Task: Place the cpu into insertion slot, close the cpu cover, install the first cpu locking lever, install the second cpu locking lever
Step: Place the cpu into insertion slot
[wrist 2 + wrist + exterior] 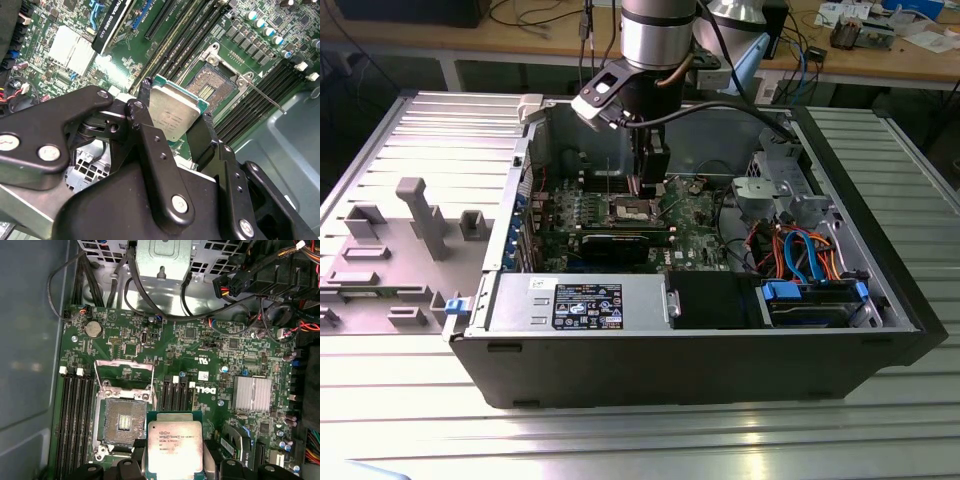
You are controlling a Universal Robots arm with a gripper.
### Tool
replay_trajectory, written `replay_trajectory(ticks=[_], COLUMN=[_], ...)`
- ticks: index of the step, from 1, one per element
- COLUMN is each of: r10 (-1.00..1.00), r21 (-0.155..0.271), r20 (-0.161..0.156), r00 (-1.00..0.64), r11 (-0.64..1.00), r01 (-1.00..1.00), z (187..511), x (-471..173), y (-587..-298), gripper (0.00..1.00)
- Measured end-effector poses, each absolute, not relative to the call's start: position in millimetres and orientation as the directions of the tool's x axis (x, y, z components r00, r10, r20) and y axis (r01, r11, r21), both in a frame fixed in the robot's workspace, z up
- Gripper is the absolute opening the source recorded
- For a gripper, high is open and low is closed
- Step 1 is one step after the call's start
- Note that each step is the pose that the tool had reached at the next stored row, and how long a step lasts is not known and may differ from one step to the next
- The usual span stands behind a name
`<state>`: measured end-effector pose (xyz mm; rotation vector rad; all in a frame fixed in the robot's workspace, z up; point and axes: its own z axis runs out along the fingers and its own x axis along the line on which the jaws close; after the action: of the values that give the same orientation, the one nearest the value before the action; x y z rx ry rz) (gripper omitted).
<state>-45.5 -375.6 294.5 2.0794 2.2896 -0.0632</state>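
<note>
In the exterior view, going from its left, a grey ribbed panel (440, 130) lies flat beside the open computer case (670, 370). Inside the case, over the green motherboard (695, 215), my gripper (648, 188) points down just above the insertion slot (632, 208). The grey drive cage (775, 190) stands toward that view's right.

My fingers (144, 95) are clamped on the cpu (175, 112). They grip it by two opposite edges, with its silvery top face toward the wrist cameras. In both wrist views the cpu hangs clear of the board, not seated. The insertion slot lies bare just beside it, its contact field showing. The cpu cover (123, 363) stands raised open at the slot's far edge. A thin locking lever (265, 98) sticks out next to the slot.
</note>
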Motion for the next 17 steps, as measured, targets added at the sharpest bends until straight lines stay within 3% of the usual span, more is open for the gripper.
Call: replay_trajectory(ticks=[17], r10=[0.996], r21=[0.002], r20=[-0.065], r00=[-0.066], r11=[0.067], r01=[0.998], z=[294.2], x=[-45.5], y=[-375.6], gripper=[0.54])
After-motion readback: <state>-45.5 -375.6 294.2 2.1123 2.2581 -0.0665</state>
